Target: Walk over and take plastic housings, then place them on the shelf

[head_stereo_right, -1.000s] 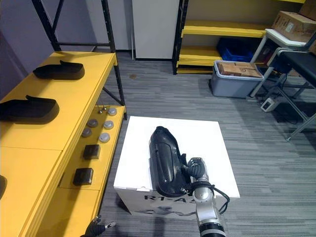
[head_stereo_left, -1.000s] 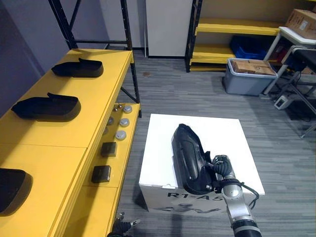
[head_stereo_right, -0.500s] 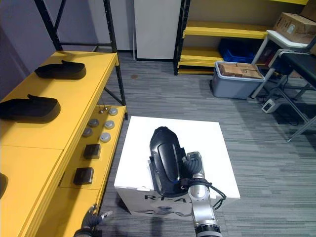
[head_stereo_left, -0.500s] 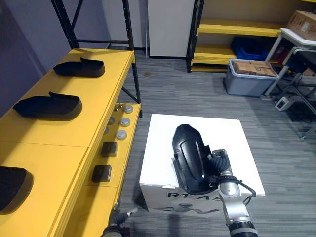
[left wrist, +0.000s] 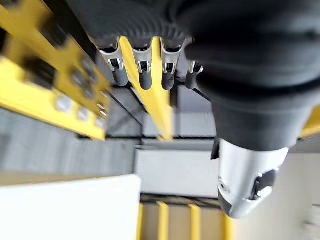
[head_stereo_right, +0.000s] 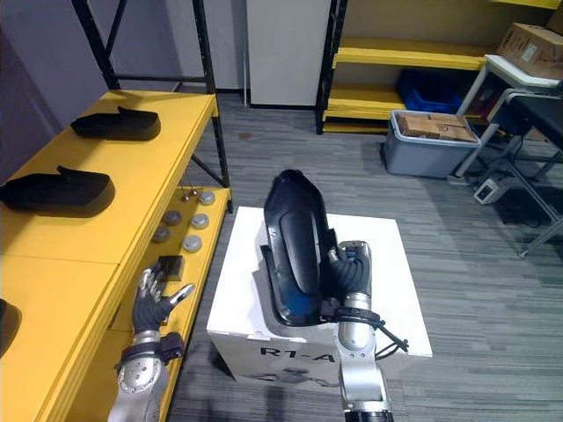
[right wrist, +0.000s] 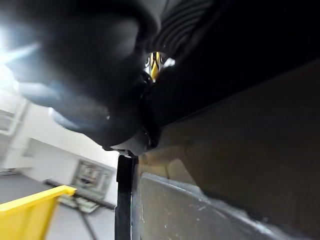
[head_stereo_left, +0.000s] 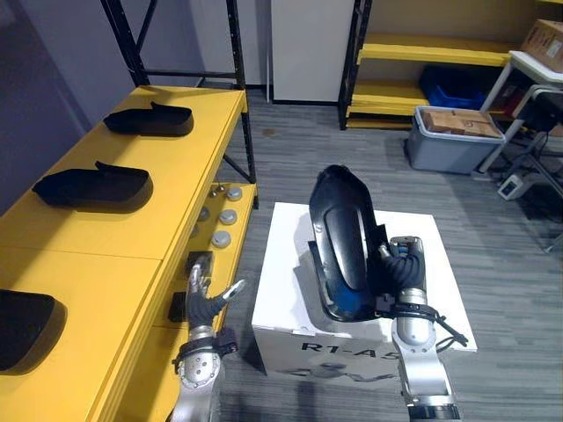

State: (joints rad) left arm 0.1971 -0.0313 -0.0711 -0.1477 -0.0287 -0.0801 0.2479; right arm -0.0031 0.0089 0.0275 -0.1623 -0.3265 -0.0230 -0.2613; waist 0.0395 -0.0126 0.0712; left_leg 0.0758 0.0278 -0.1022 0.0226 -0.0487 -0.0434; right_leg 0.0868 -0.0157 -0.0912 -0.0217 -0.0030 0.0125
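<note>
A long black plastic housing (head_stereo_left: 341,242) stands nearly upright above the white box (head_stereo_left: 286,264). My right hand (head_stereo_left: 403,268) is shut on its right edge, fingers curled round the rim. The housing's dark inner wall (right wrist: 240,60) looms close in the right wrist view. My left hand (head_stereo_left: 207,303) is raised beside the yellow shelf (head_stereo_left: 114,229), open, with straight fingers (left wrist: 142,70) and nothing in it. Three more black housings lie on the shelf top: one far (head_stereo_left: 148,120), one in the middle (head_stereo_left: 92,186), one near (head_stereo_left: 26,325).
Round grey parts (head_stereo_left: 220,237) and dark blocks (head_stereo_left: 198,264) sit on the shelf's lower ledge. A black rack post (head_stereo_left: 239,97) rises at the shelf's far corner. A grey bin (head_stereo_left: 453,136) holding a cardboard box stands by the back shelving; a table frame (head_stereo_left: 537,97) is at right.
My right hand has lifted the housing off the white box and tipped it upright. My left hand has risen from the bottom edge into view, fingers spread.
</note>
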